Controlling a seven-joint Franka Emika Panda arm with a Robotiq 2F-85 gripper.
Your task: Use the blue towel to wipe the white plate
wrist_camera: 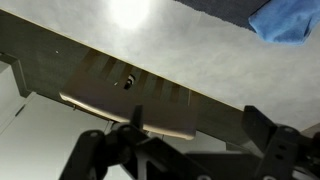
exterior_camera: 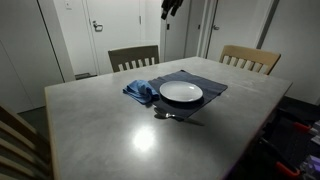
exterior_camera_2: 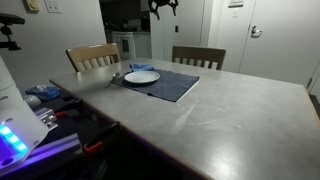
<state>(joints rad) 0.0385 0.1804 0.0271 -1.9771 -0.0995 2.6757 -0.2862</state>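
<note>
A white plate (exterior_camera: 181,92) sits on a dark placemat (exterior_camera: 212,90) on the grey table; it also shows in an exterior view (exterior_camera_2: 141,76). A crumpled blue towel (exterior_camera: 140,91) lies right beside the plate, partly on the mat, and shows in the wrist view (wrist_camera: 285,20) at the top right corner. My gripper (exterior_camera: 172,8) hangs high above the table's far side, well clear of the towel and plate, and also shows in an exterior view (exterior_camera_2: 163,6). In the wrist view its fingers (wrist_camera: 200,135) are spread apart and empty. The plate is out of the wrist view.
A piece of cutlery (exterior_camera: 166,115) lies on the mat's near edge. Two wooden chairs (exterior_camera: 133,57) (exterior_camera: 250,58) stand at the table's far side. A chair back (wrist_camera: 130,85) shows below the gripper. Equipment with cables (exterior_camera_2: 45,100) sits beside the table.
</note>
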